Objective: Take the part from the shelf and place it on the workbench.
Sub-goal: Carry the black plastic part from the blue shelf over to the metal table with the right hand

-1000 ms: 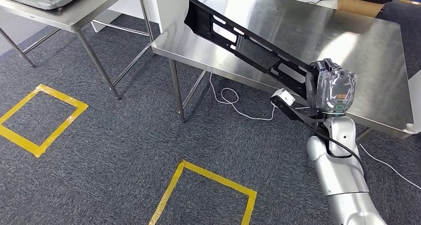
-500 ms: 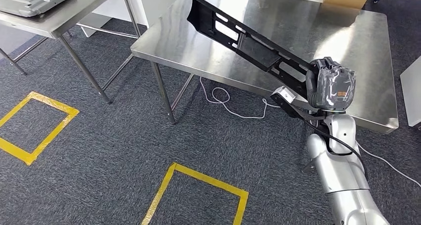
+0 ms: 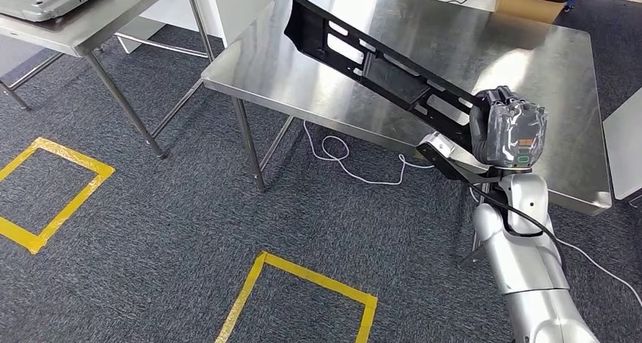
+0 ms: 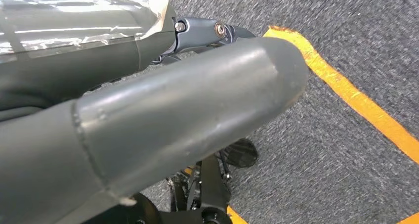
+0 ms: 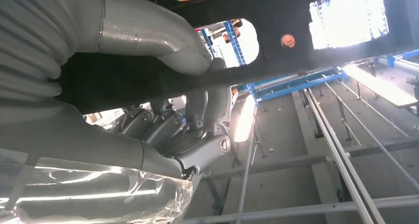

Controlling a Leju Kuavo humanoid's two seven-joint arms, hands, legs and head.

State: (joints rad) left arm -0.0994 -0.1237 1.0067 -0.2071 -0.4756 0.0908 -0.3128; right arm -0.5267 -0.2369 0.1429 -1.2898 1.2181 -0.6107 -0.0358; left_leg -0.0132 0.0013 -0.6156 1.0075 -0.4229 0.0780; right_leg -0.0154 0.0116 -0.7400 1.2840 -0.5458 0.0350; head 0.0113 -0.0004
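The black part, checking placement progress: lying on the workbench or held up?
Held up: the right hand grips the black part slanted above the workbench.

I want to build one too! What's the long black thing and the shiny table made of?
The long black part looks like matte moulded plastic, perhaps painted metal: dull, with cut-out windows. The right hand holds it. The workbench looks like brushed stainless steel: silvery, with blurry reflections.

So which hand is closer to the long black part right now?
Right. The right hand grips the long black part at its near end, over the workbench; the left hand hangs above the carpet.
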